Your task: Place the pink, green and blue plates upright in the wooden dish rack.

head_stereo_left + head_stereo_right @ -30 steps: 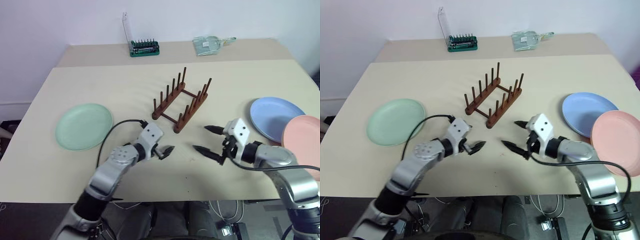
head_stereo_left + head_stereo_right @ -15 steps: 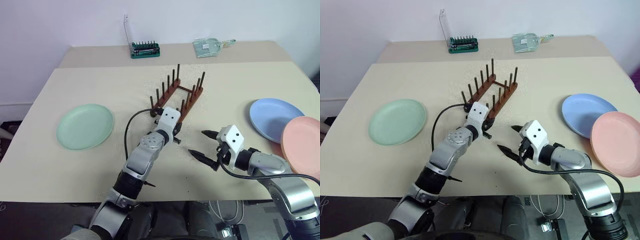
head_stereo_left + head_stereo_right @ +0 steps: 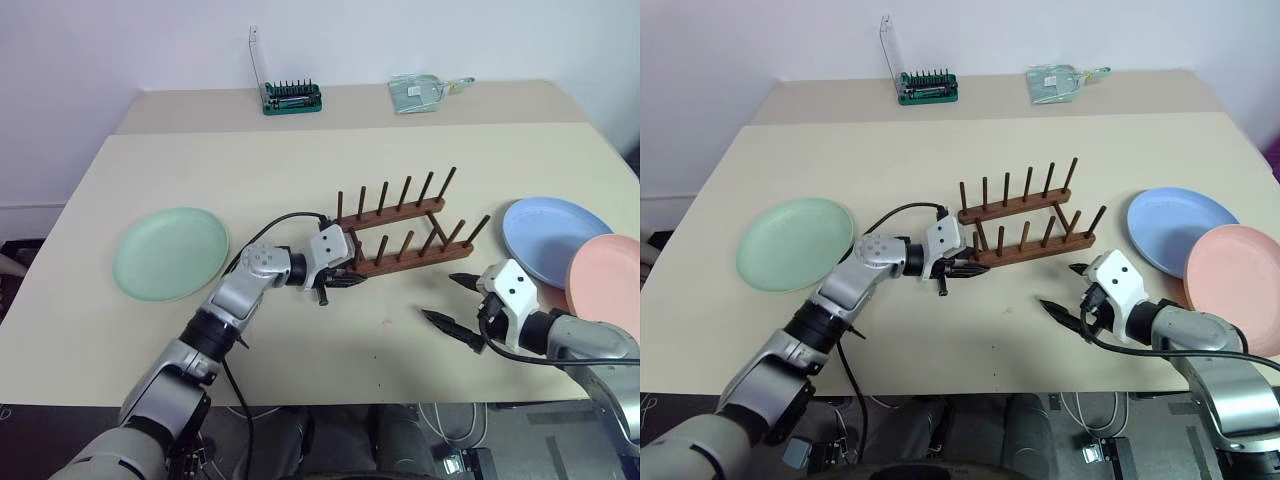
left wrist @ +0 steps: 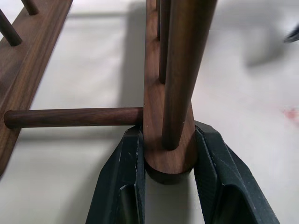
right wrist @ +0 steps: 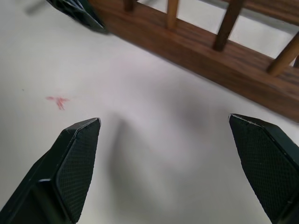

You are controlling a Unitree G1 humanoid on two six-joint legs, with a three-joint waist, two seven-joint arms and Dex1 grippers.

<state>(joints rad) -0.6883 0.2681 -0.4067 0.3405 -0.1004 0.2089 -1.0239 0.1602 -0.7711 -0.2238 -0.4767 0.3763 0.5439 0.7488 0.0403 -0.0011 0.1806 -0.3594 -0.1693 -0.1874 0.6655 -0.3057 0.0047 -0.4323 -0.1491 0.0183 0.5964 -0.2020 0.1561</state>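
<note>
In the head views, the end of the wooden dish rack (image 3: 400,237) nearest the left gripper (image 3: 340,279) is being clamped by that gripper, its two fingers pressed against the sides of the near rail's tip. The rack is being seen standing on the table (image 3: 300,170), stretching away from the left gripper toward the right gripper (image 3: 457,303), which is being held just above the tabletop with its fingers spread wide and nothing between them. The green plate (image 3: 170,252) is lying flat beside the left arm, on its outer side; the blue plate (image 3: 555,236) and the pink plate (image 3: 606,286) are lying just beyond the right gripper's outer side, the pink one overlapping the blue one's edge. In the left wrist view, the rounded rail end (image 4: 169,140) is being gripped between the two black fingers (image 4: 122,182), a peg rising directly above it. In the right wrist view, the rack's near rail (image 5: 205,60) is being seen ahead of the parted fingertips (image 5: 77,154), apart from them, with bare table between.
</note>
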